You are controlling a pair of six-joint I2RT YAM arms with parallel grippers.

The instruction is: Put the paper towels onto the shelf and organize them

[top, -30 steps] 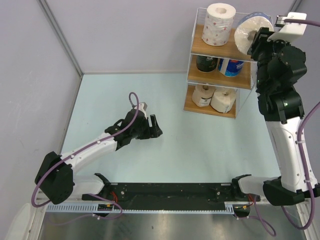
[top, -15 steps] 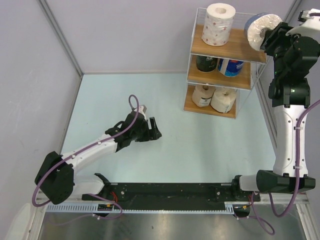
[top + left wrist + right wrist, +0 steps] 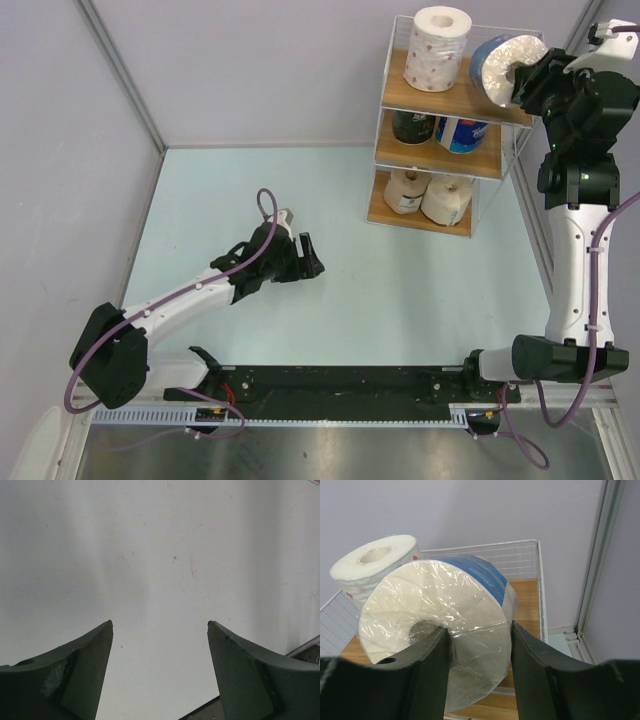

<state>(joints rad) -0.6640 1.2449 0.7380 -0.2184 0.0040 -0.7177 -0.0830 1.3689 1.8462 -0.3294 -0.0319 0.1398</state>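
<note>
The shelf (image 3: 470,100) stands at the back right, its top board (image 3: 526,600) also in the right wrist view. My right gripper (image 3: 528,80) (image 3: 478,626) is shut on a blue-wrapped paper towel roll (image 3: 503,62) (image 3: 445,630), with one finger in the core and the other outside. The roll is tipped on its side over the top board, next to the white red-speckled roll (image 3: 441,48) (image 3: 372,565). A dark roll (image 3: 411,127) and a blue roll (image 3: 461,133) sit on the middle tier. Cream (image 3: 406,190) and tan (image 3: 446,200) rolls sit on the bottom. My left gripper (image 3: 308,255) (image 3: 160,623) stands open and holds nothing above the table.
Grey walls close in the table at the left and back. A metal corner post (image 3: 600,555) runs just right of the shelf. The black rail (image 3: 350,385) with both arm bases lies along the near edge. A purple cable (image 3: 268,205) loops over the left arm.
My right arm has moved lower with the blue-wrapped roll, which swung right and then back left over the top board. The left arm has not moved.
</note>
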